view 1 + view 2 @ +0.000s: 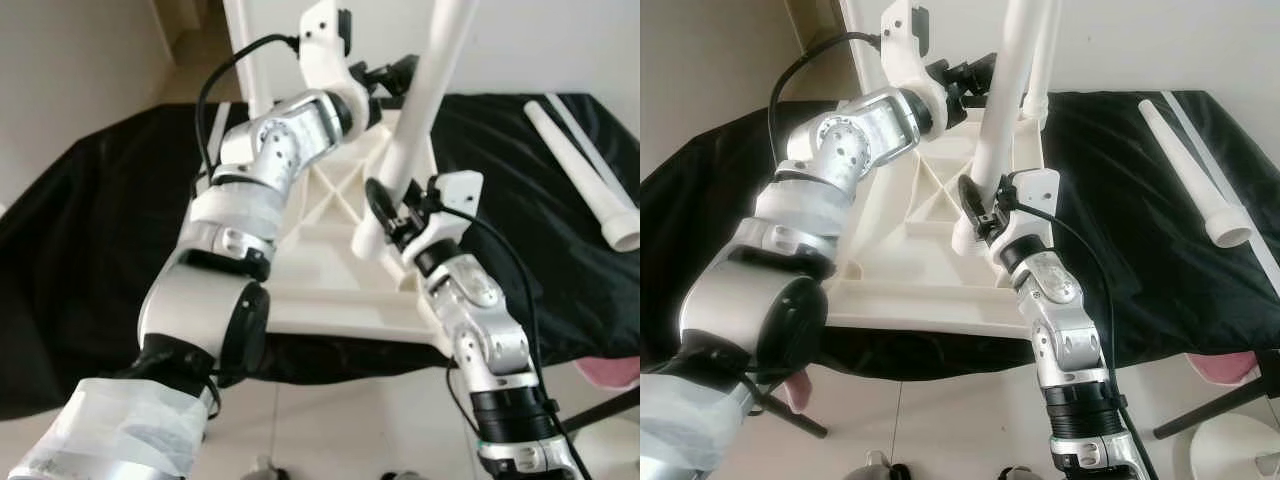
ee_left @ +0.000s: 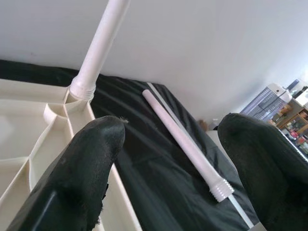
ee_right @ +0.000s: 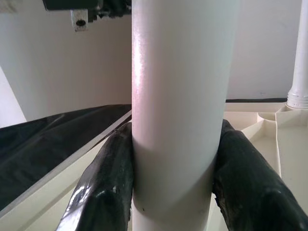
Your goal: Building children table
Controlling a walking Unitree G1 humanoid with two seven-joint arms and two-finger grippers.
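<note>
- Centre frame, my right gripper (image 1: 975, 215) clamps a smooth white plastic leg (image 1: 1002, 100), round as a pipe, both black fingers (image 3: 103, 187) pressed on its sides.
- Below it lies the upturned cream tabletop (image 1: 930, 290), ribbed underneath, on glossy black cloth (image 1: 1120, 200).
- Upper centre, my left gripper (image 1: 385, 80) hovers with fingers spread wide.
- Far corner: another leg (image 2: 98, 45) stands socketed.
- Right side: a loose leg with a threaded end (image 1: 590, 180) rests on the cloth.

Held leg (image 1: 425, 95) runs off the top edge, upper end unseen. Its lower end shows below the right claw (image 1: 385, 215); can't tell if it's seated in the tabletop (image 1: 330, 300). Left claw (image 1: 395, 75) is partly behind that leg. Loose leg (image 1: 585, 175) is clipped at the right edge.
</note>
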